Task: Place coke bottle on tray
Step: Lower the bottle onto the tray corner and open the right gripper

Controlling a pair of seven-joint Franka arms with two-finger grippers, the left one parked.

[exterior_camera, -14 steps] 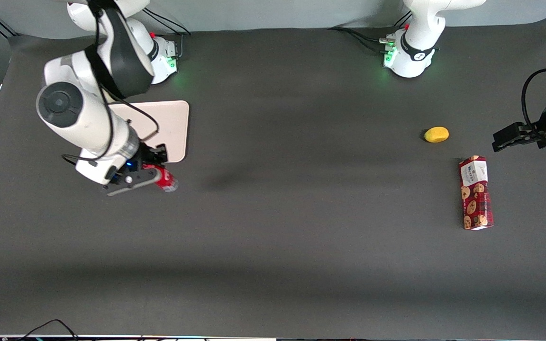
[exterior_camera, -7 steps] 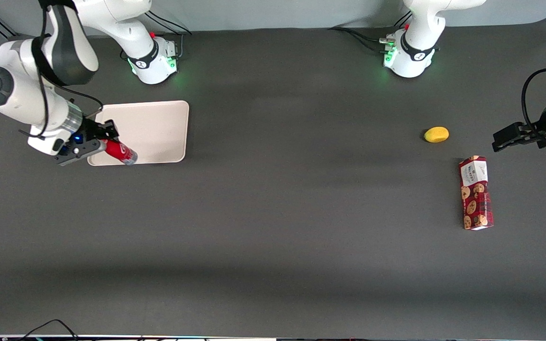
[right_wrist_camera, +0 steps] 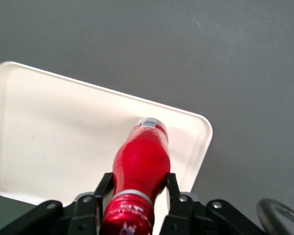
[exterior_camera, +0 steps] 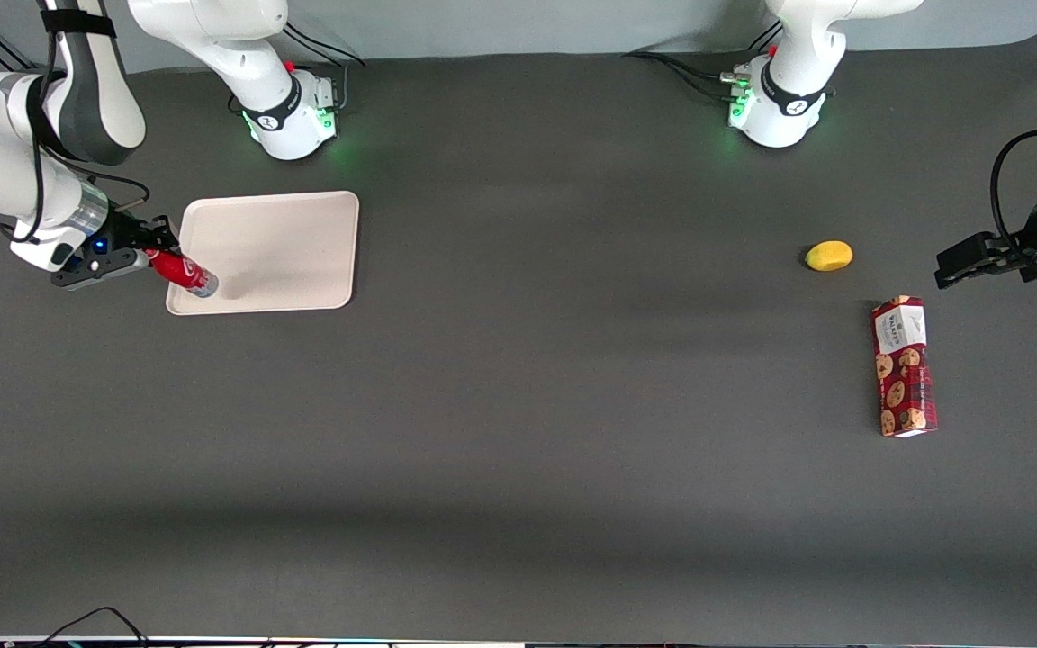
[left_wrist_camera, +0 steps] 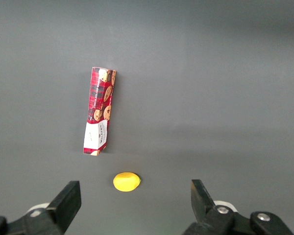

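Observation:
The coke bottle (exterior_camera: 184, 274) is a slim red bottle with a silvery base, held tilted with its base over the corner of the tray nearest the front camera. My right gripper (exterior_camera: 151, 260) is shut on its neck end, beside the tray's edge at the working arm's end of the table. The beige tray (exterior_camera: 284, 243) lies flat on the dark table. In the right wrist view the bottle (right_wrist_camera: 141, 164) sits between my two black fingers (right_wrist_camera: 172, 188), its base hanging above the tray (right_wrist_camera: 54, 142).
A yellow lemon-like fruit (exterior_camera: 829, 256) and a red cookie box (exterior_camera: 904, 379) lie toward the parked arm's end of the table; both also show in the left wrist view, the fruit (left_wrist_camera: 126, 181) and the box (left_wrist_camera: 99, 110). Two robot bases (exterior_camera: 289, 112) stand at the table's back edge.
My right gripper has carried the bottle from the table in front of the tray, sideways toward the working arm's end and farther from the front camera, so its base now hangs over the tray's corner.

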